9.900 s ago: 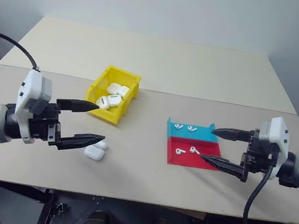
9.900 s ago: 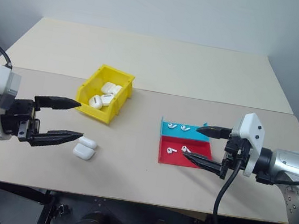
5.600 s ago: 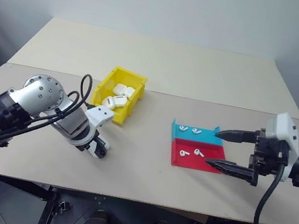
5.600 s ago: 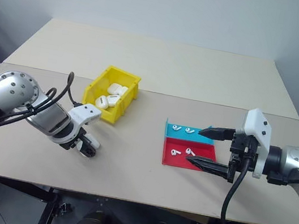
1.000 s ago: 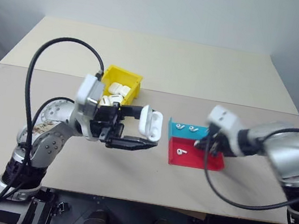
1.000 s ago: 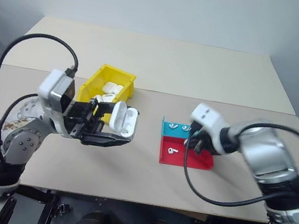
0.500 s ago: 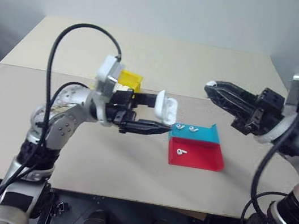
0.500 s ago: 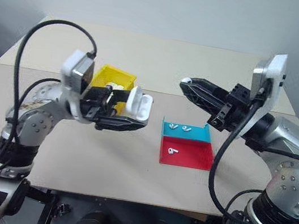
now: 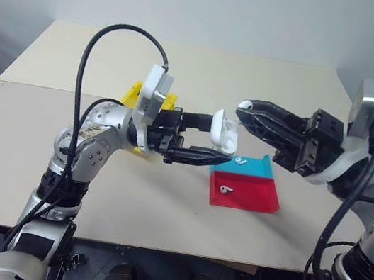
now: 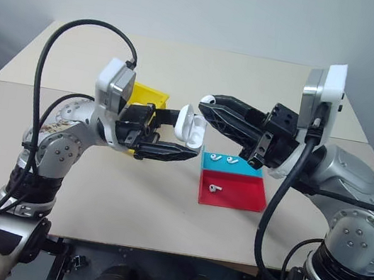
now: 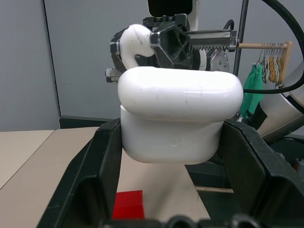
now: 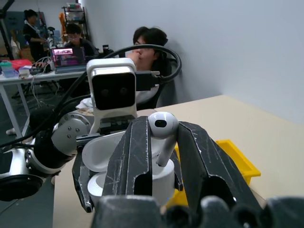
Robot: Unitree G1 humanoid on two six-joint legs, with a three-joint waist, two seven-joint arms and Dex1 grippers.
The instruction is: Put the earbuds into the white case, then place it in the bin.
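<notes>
Earbuds are tiny, glossy and light, so we judge them slippery and easily flicked away; a gentle pinch on the rounded head, stem free, suits them. Our right gripper (image 10: pixel 206 104) pinches one earbud (image 12: pixel 163 124) that way, held above the table just right of the white case (image 9: pixel 224 133). Our left gripper (image 9: pixel 217 142) is pressed on the case's lower body, lid flipped up, stiff and smooth. Three more earbuds (image 10: pixel 216 187) lie in the blue-and-red tray (image 10: pixel 252 200); the bin (image 10: pixel 150 94) sits farther left.

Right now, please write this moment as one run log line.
left tool: shut on white case | right tool: shut on earbud | case lid open
</notes>
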